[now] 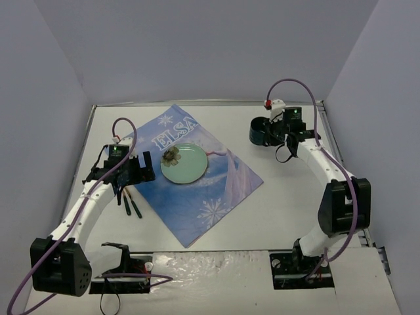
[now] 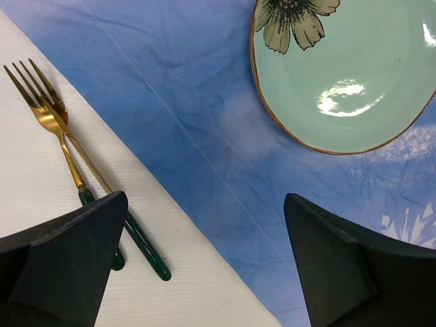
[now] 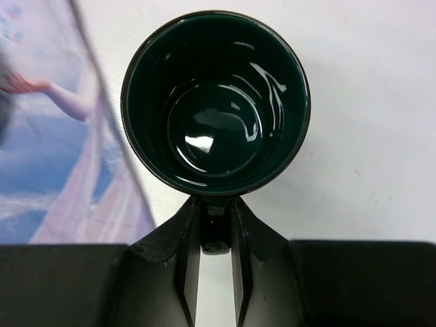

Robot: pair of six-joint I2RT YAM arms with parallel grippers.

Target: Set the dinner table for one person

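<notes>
Right end effector (image 3: pixel 215 212): clamped on mug (image 3: pixel 215 102) handle; thin hold, mug may swing or slip. Left end effector (image 2: pixel 206 204): open.

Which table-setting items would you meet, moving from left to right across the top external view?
Two gold metal cutlery pieces with dark green handles → round pale green ceramic plate with a flower print → dark green glossy ceramic mug.

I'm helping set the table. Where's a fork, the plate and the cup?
fork (image 2: pixel 34 95), left wrist view, gold prongs
plate (image 2: pixel 354 68), left wrist view, green middle
cup (image 3: pixel 214 129), right wrist view, inside bottom
</notes>
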